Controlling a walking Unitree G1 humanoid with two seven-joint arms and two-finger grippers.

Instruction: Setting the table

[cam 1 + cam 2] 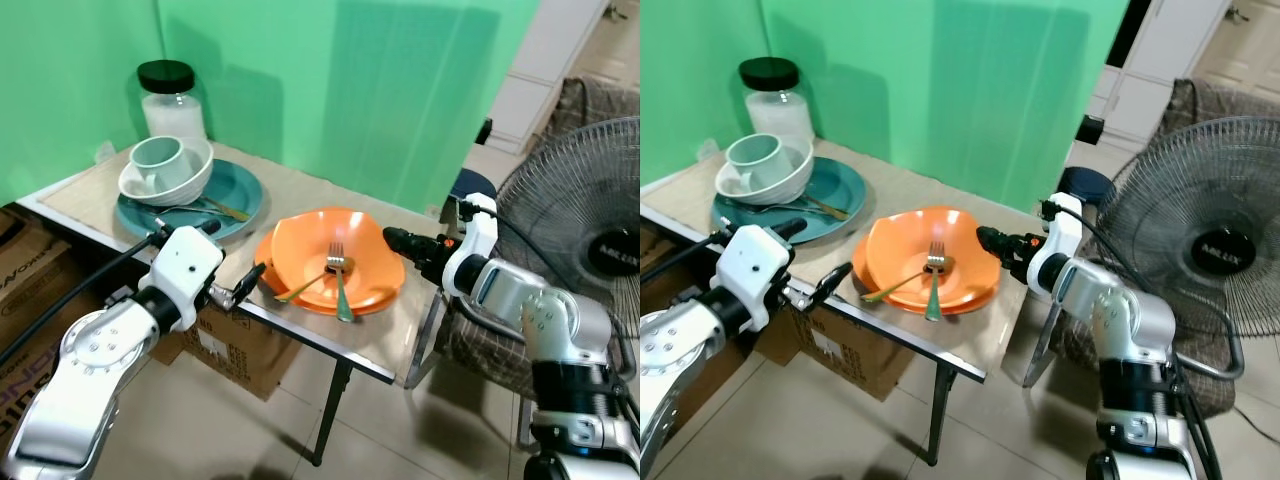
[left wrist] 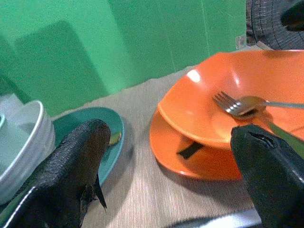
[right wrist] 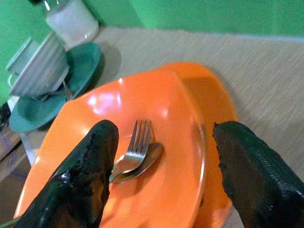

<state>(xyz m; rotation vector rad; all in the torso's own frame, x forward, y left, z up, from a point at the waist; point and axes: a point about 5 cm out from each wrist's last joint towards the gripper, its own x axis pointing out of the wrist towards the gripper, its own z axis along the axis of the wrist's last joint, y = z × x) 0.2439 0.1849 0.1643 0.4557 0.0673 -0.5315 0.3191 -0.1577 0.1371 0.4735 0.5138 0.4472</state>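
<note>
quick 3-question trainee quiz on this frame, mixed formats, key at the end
1. True or false: the fork and spoon lie inside the orange bowl.
2. What sits in the white bowl on the teal plate? A) a mug B) a jar lid C) a second fork
3. Fill in: the orange bowl rests on an orange ____.

Key:
1. True. Both lie crossed in the bowl, with the left gripper and right gripper open on opposite sides of it.
2. A. The pale green mug lies in it; the black-lidded jar stands behind.
3. plate
</note>
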